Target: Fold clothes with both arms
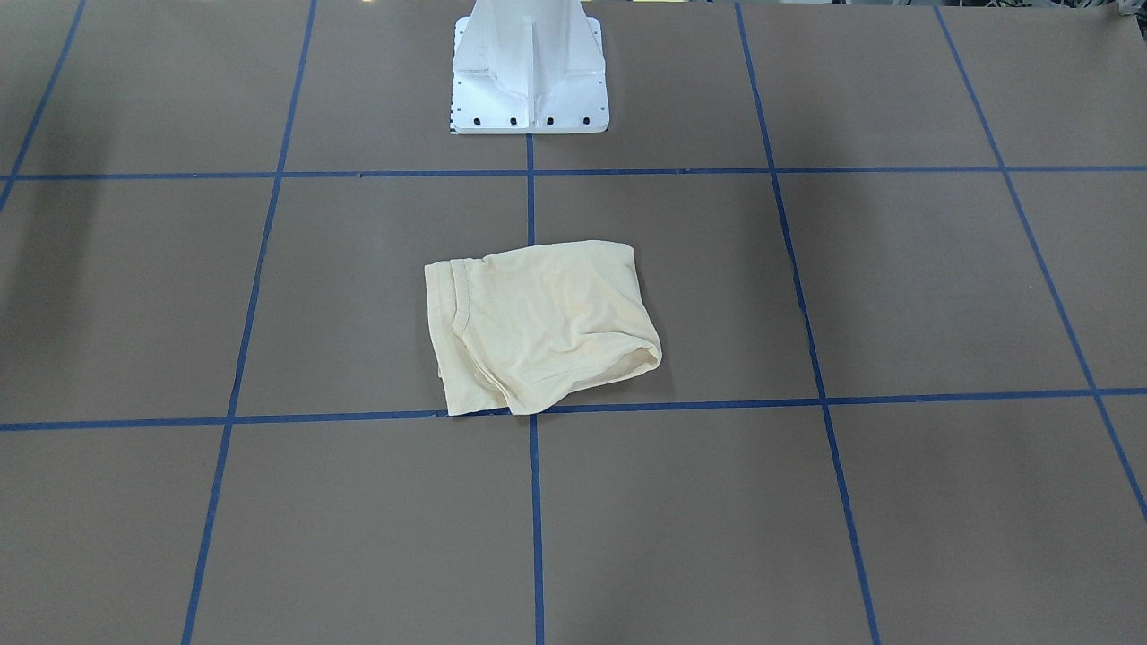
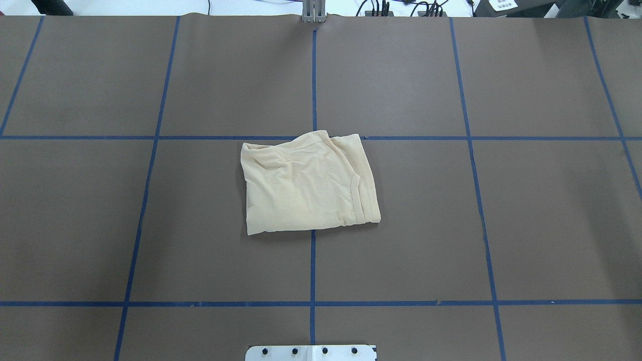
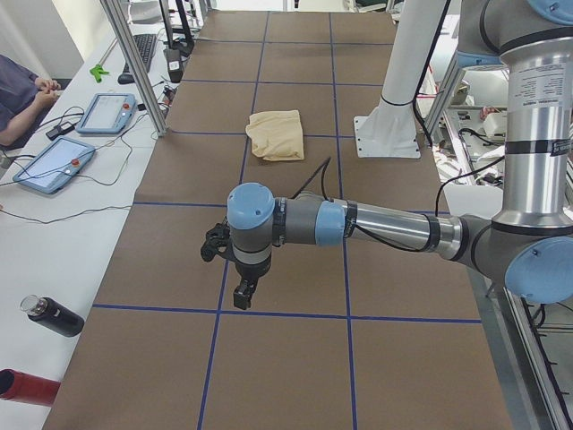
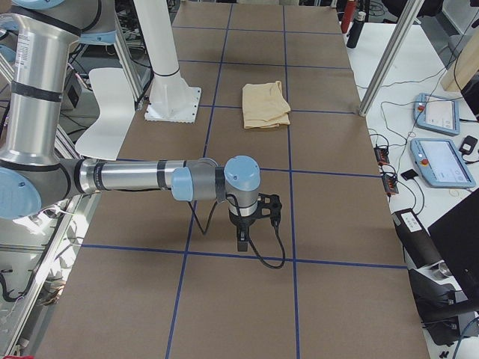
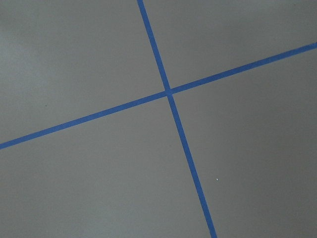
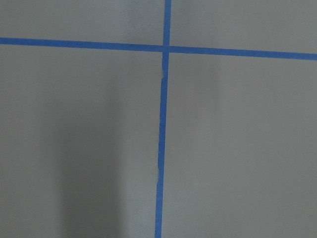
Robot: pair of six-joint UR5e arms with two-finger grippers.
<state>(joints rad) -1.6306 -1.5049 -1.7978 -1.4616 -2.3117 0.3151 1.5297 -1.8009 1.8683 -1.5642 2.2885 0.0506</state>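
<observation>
The clothes are one pale cream-yellow shirt (image 1: 542, 327) (image 2: 306, 183), folded into a compact rectangle in the middle of the brown table; its print is hidden. The side views show it as a small bundle (image 3: 276, 134) (image 4: 266, 105) far from both arms. The left gripper (image 3: 240, 291) hangs over a blue tape line near the table's left end. Above the right end hangs the right gripper (image 4: 241, 241). I cannot tell whether either is open or shut. Both wrist views show only bare table and tape crosses.
The white pedestal base (image 1: 529, 81) (image 2: 311, 352) stands behind the shirt. Blue tape divides the table (image 2: 451, 225) into squares. Two teach pendants (image 3: 52, 164) and a person's arm (image 3: 22, 90) are on a side bench, near a dark bottle (image 3: 54, 315). An aluminium post (image 4: 389, 56) rises at the table's edge.
</observation>
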